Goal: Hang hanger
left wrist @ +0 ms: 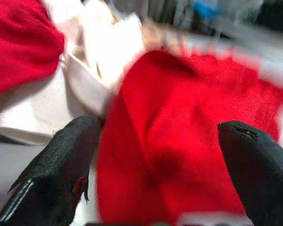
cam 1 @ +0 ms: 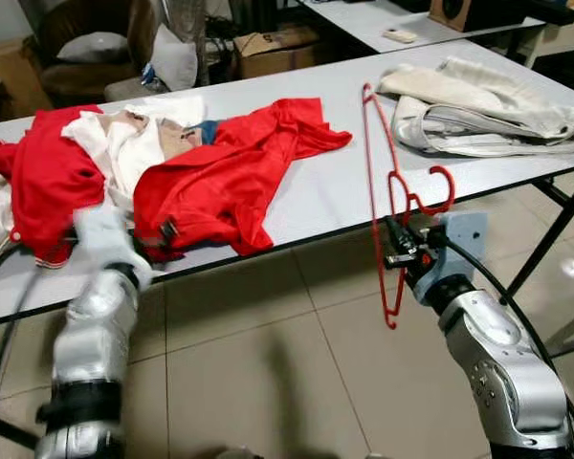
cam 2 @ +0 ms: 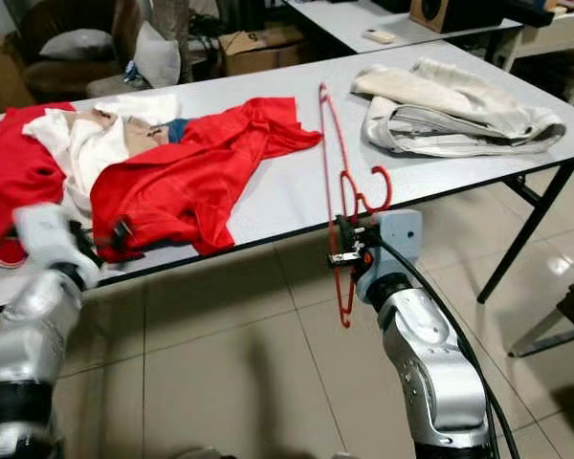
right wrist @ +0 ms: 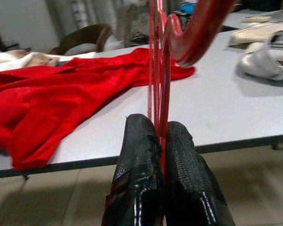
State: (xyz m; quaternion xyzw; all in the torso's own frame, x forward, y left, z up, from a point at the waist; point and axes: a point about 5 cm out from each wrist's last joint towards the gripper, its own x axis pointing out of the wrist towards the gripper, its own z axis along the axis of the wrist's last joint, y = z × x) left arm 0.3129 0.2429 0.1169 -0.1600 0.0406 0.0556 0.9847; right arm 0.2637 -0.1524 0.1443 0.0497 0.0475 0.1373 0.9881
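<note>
Our right gripper [cam 1: 399,245] clamps red hanger [cam 1: 386,182] off desk [cam 1: 344,182] near edge; left gripper [left wrist: 160,155] fingers spread over red garment [cam 1: 220,182].

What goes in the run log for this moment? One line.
right end effector: shut on red hanger | left end effector: open at red garment | hanger unhung

Even indoor light, soft shadows under table [cam 1: 325,191], floor glare at 3 o'clock, left arm motion-blurred, left wrist view v. soft

Silver jointed arms, black cables, black-fingered right end effector [cam 1: 398,241].
</note>
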